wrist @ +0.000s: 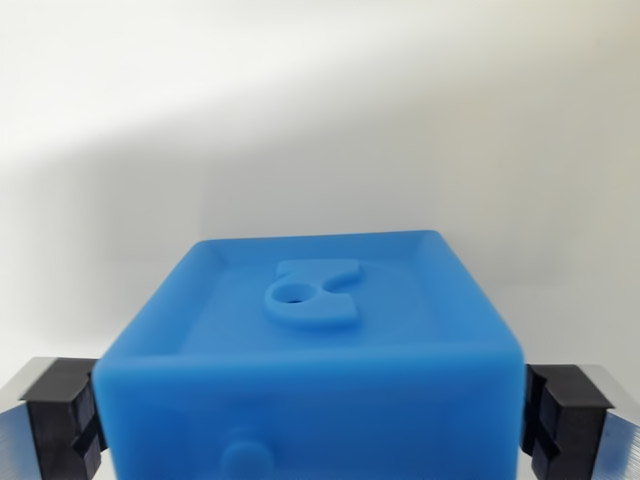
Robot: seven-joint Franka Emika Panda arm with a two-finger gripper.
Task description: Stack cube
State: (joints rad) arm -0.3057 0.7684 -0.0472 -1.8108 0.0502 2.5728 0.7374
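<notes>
Blue cube [315,370] | between black pads [60,415] | tool [310,420] pinching cube | white surface [300,120] behind

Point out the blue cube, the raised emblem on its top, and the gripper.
blue cube [310,400], wrist view, front face.
raised emblem [312,295], wrist view, beside its round hole.
gripper [310,425], wrist view, midway between the fingertips.

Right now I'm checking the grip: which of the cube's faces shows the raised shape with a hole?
The blue cube's top face; the front face shows only a small round bump.
</notes>
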